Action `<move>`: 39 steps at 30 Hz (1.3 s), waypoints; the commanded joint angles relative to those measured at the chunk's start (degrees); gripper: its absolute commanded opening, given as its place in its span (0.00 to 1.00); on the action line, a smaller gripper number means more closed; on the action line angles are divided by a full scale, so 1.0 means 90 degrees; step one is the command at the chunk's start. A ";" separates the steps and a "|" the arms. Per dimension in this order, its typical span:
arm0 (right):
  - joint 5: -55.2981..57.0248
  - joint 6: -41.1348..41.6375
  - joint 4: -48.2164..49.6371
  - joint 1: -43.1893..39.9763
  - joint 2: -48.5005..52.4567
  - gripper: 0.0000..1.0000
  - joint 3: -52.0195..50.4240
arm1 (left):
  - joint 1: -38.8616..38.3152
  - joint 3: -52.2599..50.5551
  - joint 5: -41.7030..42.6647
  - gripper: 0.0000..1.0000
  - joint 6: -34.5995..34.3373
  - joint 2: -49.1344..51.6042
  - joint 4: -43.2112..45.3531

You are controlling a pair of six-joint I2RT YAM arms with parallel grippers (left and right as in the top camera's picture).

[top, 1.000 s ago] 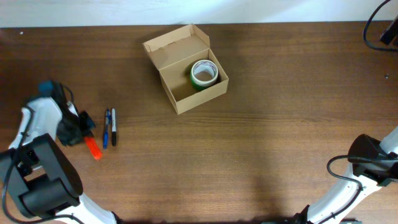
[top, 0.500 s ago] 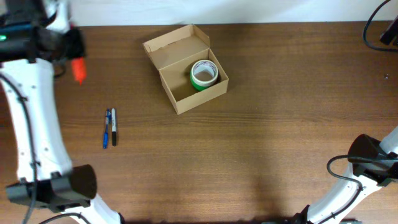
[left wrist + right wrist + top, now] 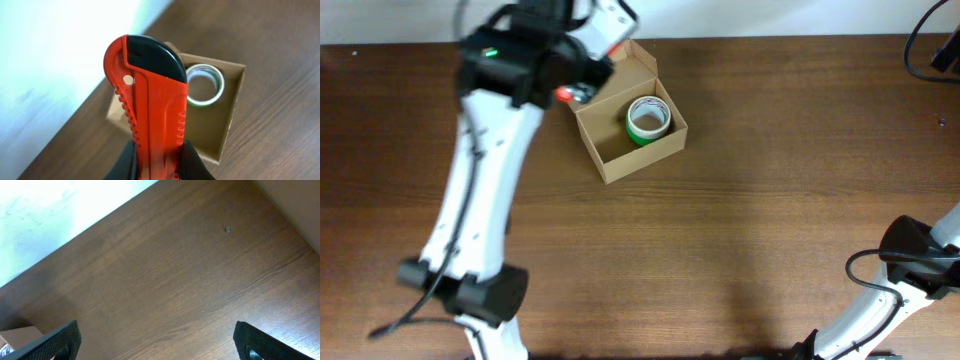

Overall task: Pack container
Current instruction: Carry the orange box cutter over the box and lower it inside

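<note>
The container [image 3: 645,157], a tan cardboard box with its flap lid open, stands at the table's far centre. A green tape roll [image 3: 648,119] lies in its right half. My left gripper [image 3: 570,93] is shut on an orange-red box cutter [image 3: 563,95] and holds it above the box's left rim. In the left wrist view the cutter [image 3: 152,100] stands up between the fingers [image 3: 157,157], with the box [image 3: 231,115] and the roll [image 3: 202,85] below. My right gripper [image 3: 160,345] is open and empty over bare table.
My left arm [image 3: 480,200] stretches across the left half of the table and covers what lies under it. My right arm [image 3: 910,250] rests at the lower right. A black cable [image 3: 920,40] hangs at the far right corner.
My left arm has lifted the cutter from the table's left side and swung it up and right to the box. The two pens are now hidden under the arm. The right arm has not moved.
</note>
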 commanded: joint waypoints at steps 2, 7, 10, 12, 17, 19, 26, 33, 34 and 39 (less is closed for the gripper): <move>-0.0051 0.0027 0.0022 -0.0007 -0.0078 0.99 0.0029 | -0.0211 0.0046 0.0012 0.02 0.0554 0.1003 0.0265; -0.0051 0.0027 0.0022 -0.0007 -0.0078 0.99 0.0029 | -0.0296 0.0046 -0.0005 0.02 0.0653 0.1761 0.0639; -0.0049 0.0027 0.0022 -0.0007 -0.0078 0.99 0.0029 | -0.0294 0.0046 0.0000 0.01 0.0651 0.2057 0.0775; -0.0051 0.0027 0.0022 -0.0007 -0.0078 0.99 0.0029 | -0.0296 0.0046 0.0000 0.02 0.0651 0.2225 0.0777; -0.0051 0.0027 0.0022 -0.0007 -0.0078 0.99 0.0029 | -0.0325 0.0044 0.0000 0.02 0.0648 0.2577 0.0775; -0.0051 0.0027 0.0022 -0.0007 -0.0078 0.99 0.0029 | -0.0352 0.0044 -0.0002 0.02 0.0646 0.2620 0.0777; -0.0049 0.0027 0.0022 -0.0007 -0.0078 0.99 0.0029 | -0.0410 0.0044 -0.0267 0.02 -0.0107 0.2630 0.0656; -0.0051 0.0027 0.0022 -0.0007 -0.0078 0.99 0.0029 | -0.0440 0.0044 -0.0287 0.02 -0.0386 0.2637 0.0153; -0.0051 0.0027 0.0022 -0.0007 -0.0078 0.99 0.0029 | -0.0440 0.0044 -0.0287 0.02 -0.0408 0.2637 0.0097; -0.0051 0.0027 0.0019 -0.0007 -0.0078 0.99 0.0029 | -0.0517 0.0044 -0.0287 0.01 -0.0452 0.2637 -0.0119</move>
